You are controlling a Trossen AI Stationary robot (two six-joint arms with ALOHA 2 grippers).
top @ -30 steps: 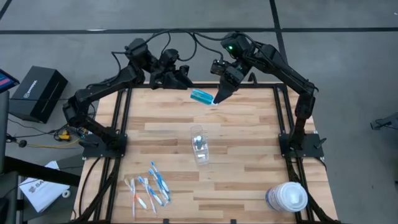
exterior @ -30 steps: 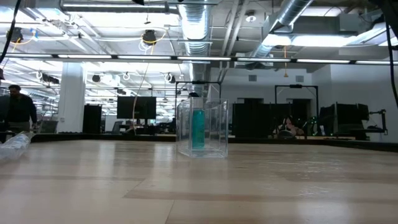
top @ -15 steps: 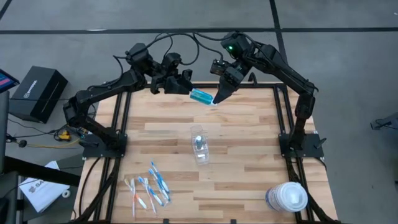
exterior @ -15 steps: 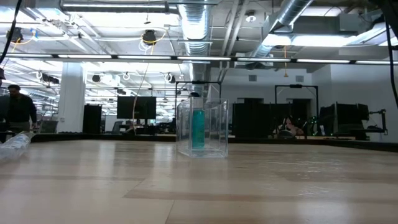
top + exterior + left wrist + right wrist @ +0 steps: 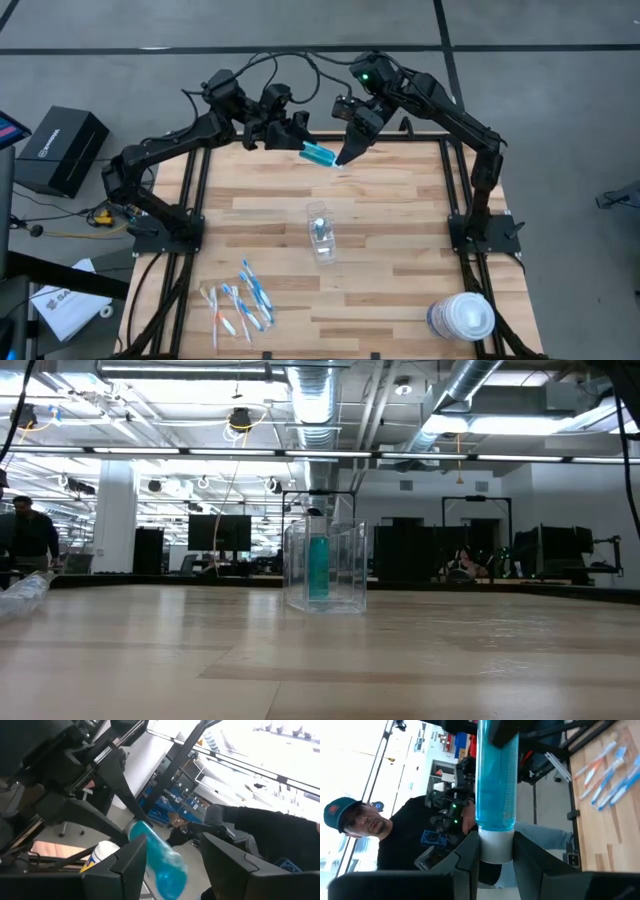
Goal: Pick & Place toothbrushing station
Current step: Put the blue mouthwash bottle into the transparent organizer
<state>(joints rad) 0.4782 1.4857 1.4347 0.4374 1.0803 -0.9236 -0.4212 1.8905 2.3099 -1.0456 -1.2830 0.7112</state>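
Note:
My right gripper (image 5: 342, 157) is shut on a teal tube (image 5: 320, 153), which it holds in the air above the table's far edge. My left gripper (image 5: 303, 140) is open. Its fingers stand on either side of the tube's other end (image 5: 162, 865); I cannot tell whether they touch it. A small clear plastic cup (image 5: 321, 236) stands upright at mid-table with a second teal tube (image 5: 318, 567) upright inside it. Several blue, white and orange toothbrushes (image 5: 240, 300) lie flat near the table's near left corner. My right gripper pinches the tube's white cap end (image 5: 496, 845) between its two fingers. The fingers lie across the tube and come from the table's right, slanting down. The tube is lifted clear of the table and sticks out beyond the fingertips toward my left gripper.
A big round white-lidded tub (image 5: 462, 318) stands at the near right corner. A black box (image 5: 62, 148) sits on the floor off the table's left. Bare wood lies around the cup. A person shows in the room beyond the table (image 5: 365, 827).
My left gripper has barely moved and is now at the free end of the tube. My right gripper has shifted a little toward the table's left and far edge with the tube, which stays clear of the table.

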